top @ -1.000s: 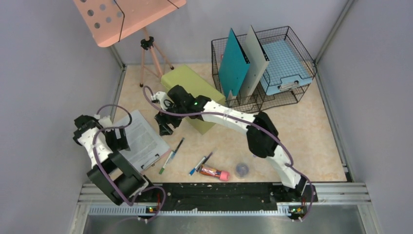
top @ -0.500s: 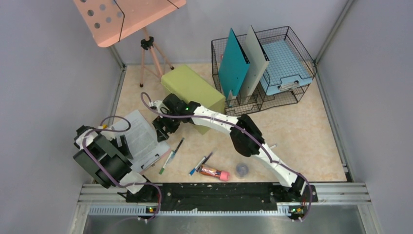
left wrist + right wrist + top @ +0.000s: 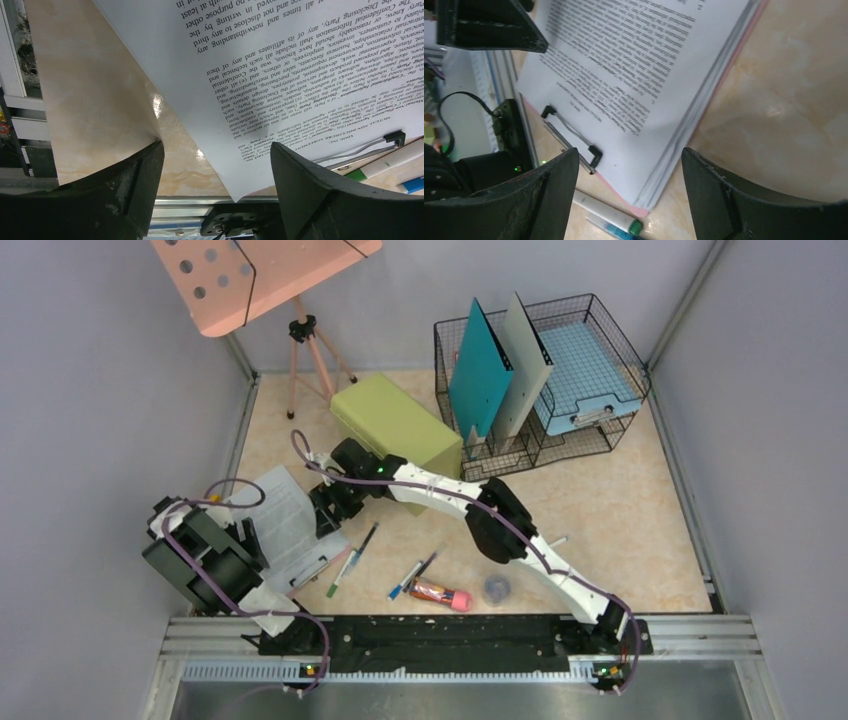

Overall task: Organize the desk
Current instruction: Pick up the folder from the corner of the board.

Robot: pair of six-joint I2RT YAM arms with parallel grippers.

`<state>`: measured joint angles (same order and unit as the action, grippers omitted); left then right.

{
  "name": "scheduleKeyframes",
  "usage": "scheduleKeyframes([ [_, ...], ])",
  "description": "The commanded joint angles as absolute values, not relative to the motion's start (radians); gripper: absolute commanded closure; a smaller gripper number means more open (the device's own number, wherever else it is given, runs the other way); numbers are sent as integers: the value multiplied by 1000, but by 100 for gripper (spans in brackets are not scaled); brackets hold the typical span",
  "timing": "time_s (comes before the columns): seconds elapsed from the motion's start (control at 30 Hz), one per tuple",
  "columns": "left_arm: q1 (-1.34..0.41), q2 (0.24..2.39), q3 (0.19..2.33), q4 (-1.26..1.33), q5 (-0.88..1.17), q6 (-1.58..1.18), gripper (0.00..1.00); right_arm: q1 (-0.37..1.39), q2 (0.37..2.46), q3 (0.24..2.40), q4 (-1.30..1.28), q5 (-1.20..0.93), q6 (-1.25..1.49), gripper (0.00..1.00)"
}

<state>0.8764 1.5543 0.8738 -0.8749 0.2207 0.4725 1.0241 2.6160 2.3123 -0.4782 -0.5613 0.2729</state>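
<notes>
A clipboard (image 3: 288, 525) with a stack of printed sheets (image 3: 624, 75) lies at the near left of the desk (image 3: 620, 510). My left gripper (image 3: 216, 145) is low at its near left corner and open. The loose corner of the top sheet (image 3: 235, 190) lies between the jaws, touching neither. My right gripper (image 3: 629, 152) hangs open over the clipboard's right near corner, by its metal clip (image 3: 571, 137). In the top view, the left gripper (image 3: 250, 540) and right gripper (image 3: 330, 512) flank the clipboard.
A green-capped pen (image 3: 342, 573), a dark pen (image 3: 366, 538) and a blue pen (image 3: 410, 578) lie right of the clipboard. A red tube (image 3: 440, 593) and a small round object (image 3: 497, 587) lie near the front rail. Behind stand an olive box (image 3: 395, 425), a wire rack (image 3: 540, 370) and a pink stand (image 3: 260, 275).
The left arm has folded back toward the near left, bringing its gripper down at the paper's corner with the jaws slightly narrower. The right gripper has shifted left and nearer over the clipboard's edge.
</notes>
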Motion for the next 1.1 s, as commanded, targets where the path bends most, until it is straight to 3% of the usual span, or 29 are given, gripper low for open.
scheduleKeyframes([
  [0.0,878,1605,868,-821,354,520,19,1029,2698,2325,-388,-691,388,26],
  [0.23,878,1620,888,-860,468,586,29,1028,2638,2255,-247,-854,523,28],
  [0.5,878,1634,924,-883,501,586,44,1007,2587,2249,-264,-840,479,30],
  [0.7,885,1631,955,-867,448,556,63,982,2579,2212,-302,-800,430,30],
  [0.93,904,1644,1003,-864,395,535,100,947,2567,2215,-329,-778,392,30],
  [1.07,910,1648,1021,-875,410,535,100,931,2555,2225,-340,-773,377,30],
])
